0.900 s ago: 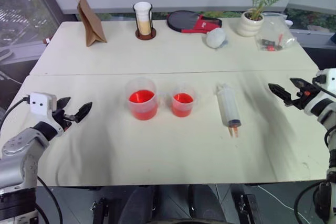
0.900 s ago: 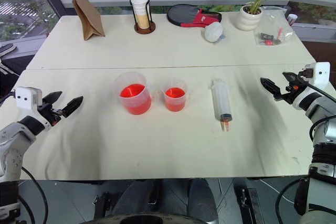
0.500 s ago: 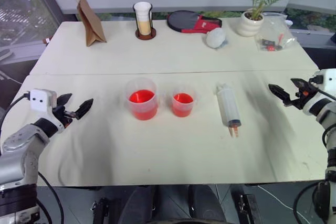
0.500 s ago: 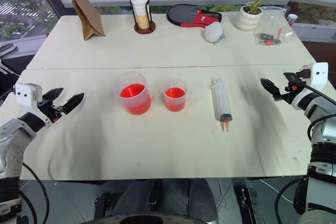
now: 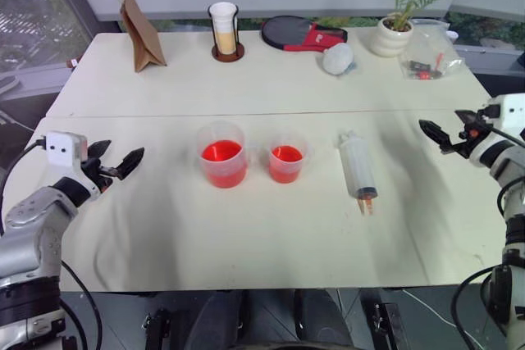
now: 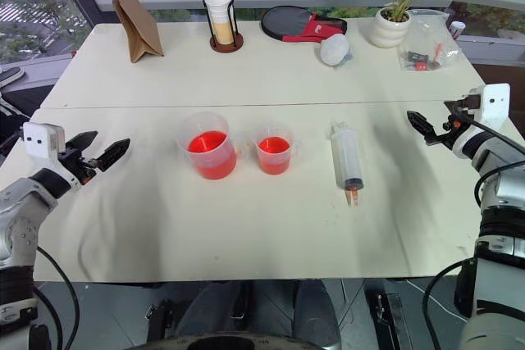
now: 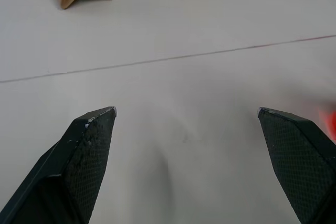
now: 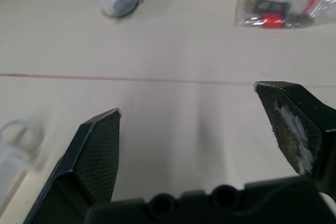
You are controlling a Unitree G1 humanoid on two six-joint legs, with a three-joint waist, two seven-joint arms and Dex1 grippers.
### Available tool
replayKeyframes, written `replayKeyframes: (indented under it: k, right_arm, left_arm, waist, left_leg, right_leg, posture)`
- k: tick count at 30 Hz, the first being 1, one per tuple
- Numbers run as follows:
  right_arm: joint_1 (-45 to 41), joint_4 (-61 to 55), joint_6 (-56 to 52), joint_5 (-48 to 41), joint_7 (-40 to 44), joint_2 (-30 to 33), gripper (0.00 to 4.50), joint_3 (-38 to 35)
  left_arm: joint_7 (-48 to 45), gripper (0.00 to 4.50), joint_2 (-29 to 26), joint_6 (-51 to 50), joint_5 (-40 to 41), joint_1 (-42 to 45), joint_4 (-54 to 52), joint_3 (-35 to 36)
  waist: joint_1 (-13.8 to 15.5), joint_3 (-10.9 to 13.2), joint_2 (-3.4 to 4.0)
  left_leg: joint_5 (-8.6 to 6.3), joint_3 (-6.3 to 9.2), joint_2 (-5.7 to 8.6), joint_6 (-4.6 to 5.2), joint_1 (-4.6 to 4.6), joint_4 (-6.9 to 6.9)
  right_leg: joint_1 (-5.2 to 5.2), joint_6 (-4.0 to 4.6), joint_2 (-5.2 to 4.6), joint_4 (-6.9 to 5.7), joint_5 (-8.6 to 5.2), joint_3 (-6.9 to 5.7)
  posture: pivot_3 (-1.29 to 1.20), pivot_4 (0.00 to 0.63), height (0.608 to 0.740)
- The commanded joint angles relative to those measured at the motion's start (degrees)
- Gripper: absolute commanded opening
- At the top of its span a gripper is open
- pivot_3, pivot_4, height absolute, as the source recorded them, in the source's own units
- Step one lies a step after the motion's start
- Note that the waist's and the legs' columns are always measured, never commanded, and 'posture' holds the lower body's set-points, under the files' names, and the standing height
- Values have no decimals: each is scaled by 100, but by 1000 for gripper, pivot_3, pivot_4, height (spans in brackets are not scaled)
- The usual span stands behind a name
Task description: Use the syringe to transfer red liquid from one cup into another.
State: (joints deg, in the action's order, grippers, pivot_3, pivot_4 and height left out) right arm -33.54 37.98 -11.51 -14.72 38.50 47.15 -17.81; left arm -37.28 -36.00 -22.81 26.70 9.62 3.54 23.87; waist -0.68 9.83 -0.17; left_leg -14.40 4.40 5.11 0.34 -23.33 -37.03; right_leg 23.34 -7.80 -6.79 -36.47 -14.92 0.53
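Note:
The larger clear cup (image 5: 222,153) stands at the table's middle, more than half full of red liquid (image 5: 221,152). The smaller cup (image 5: 286,160) stands right beside it, also holding red liquid. To their right the fat clear syringe (image 5: 358,168) lies flat, its orange tip toward the front edge. My left gripper (image 5: 123,153) hovers open and empty over the table, far left of the cups. My right gripper (image 5: 440,127) hovers open and empty to the right of the syringe, whose plunger end (image 8: 10,145) shows in the right wrist view.
Along the back stand a brown paper bag (image 5: 141,26), a white cup in a dark holder (image 5: 223,30), a black-and-red paddle (image 5: 299,34), a white lump (image 5: 336,59), a potted plant (image 5: 392,34) and a clear plastic bag (image 5: 426,59). A seam (image 5: 262,114) crosses the table.
Both grippers have lifted slightly and stayed open. The cups and the syringe have not moved.

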Motion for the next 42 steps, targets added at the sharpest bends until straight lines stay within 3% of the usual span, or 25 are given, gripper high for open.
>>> replayKeyframes:
  k: [1,3,5,8,10,14,20,24,28,32,38,42]
  right_arm:
    - [-180,-102,-232,-56,-204,67,4500,-141]
    - [-236,-411,-508,224,-364,79,4500,183]
    - [-409,-874,-1319,126,278,305,4500,562]
    - [-1056,-1482,-3423,-136,1208,847,4500,1249]
    - [-1706,-1685,-4967,-144,1916,1284,4500,2179]
    - [-2784,-1869,-5728,-24,2885,1483,4500,3410]
    - [-3705,-1457,-6412,51,3714,1032,4500,4675]
    - [-3818,-773,-7482,2,3127,476,4500,4534]
    - [-3660,-925,-7968,-119,2672,352,4500,4394]
    - [-3256,-1289,-8099,-263,2173,156,4500,4193]
    - [-2845,-1167,-7771,-20,1095,-631,4500,3665]
    - [-2798,-1209,-7456,64,776,-722,2586,3644]
  left_arm:
    - [-94,4448,-152,196,-67,152,60,4]
    - [-274,4448,-325,320,-255,388,317,-209]
    - [-816,4448,-682,277,-325,814,654,-494]
    - [-1700,4448,-1299,-103,-49,1106,833,-578]
    - [-2297,4448,-1714,-519,215,1039,669,-605]
    - [-3088,4448,-2383,-1156,617,716,206,-534]
    - [-3099,4448,-2451,-1385,814,770,-837,-621]
    - [-2865,4448,-2392,-1710,1181,974,-1329,-349]
    - [-2973,4448,-2582,-1819,1251,793,-1601,-277]
    - [-2898,4448,-2456,-1825,1357,1030,-1630,-411]
    - [-2790,4448,-2229,-1750,1232,1460,-1501,-869]
    - [-2782,4500,-2256,-1706,1157,1510,-1335,-892]
  waist:
    - [-2,0,0]
    - [3,0,-1]
    - [3,2,1]
    - [-33,17,24]
    - [-63,30,56]
    - [-74,30,56]
    - [-16,36,51]
    - [9,30,40]
    - [-8,31,42]
    - [-22,30,41]
    - [-43,20,21]
    - [-51,15,14]
  left_leg:
    - [0,0,0,0,0,1]
    - [0,0,-1,0,0,2]
    - [0,1,0,0,-2,0]
    - [1,0,-1,0,-12,-3]
    - [-6,-13,-1,10,-16,0]
    - [-25,-13,-17,8,-18,24]
    - [-28,-17,-16,7,-36,19]
    - [-24,-5,-7,0,-82,-10]
    - [-4,-5,0,-31,-117,-8]
    - [-3,-5,-4,-32,-117,-7]
    - [3,-11,-2,-40,-102,-21]
    - [7,-10,-4,-46,-98,-23]
  right_leg:
    - [0,0,0,1,0,0]
    - [0,0,0,2,0,0]
    - [2,0,1,2,0,-1]
    - [9,0,2,3,0,-6]
    - [22,0,-4,5,0,-1]
    - [37,0,-1,20,0,-2]
    - [49,-1,-2,26,0,-6]
    - [91,-1,-2,20,2,-5]
    - [124,-1,-5,-1,2,-2]
    - [129,-1,-2,-14,2,-5]
    - [129,-1,-2,-62,2,-5]
    - [129,-1,2,-67,2,-5]
  posture:
    - [0,150,739]
    - [0,150,739]
    - [0,150,739]
    - [0,150,739]
    - [0,150,739]
    - [0,150,739]
    - [0,150,739]
    - [0,150,739]
    - [0,150,739]
    - [0,150,739]
    - [0,150,739]
    - [0,150,739]
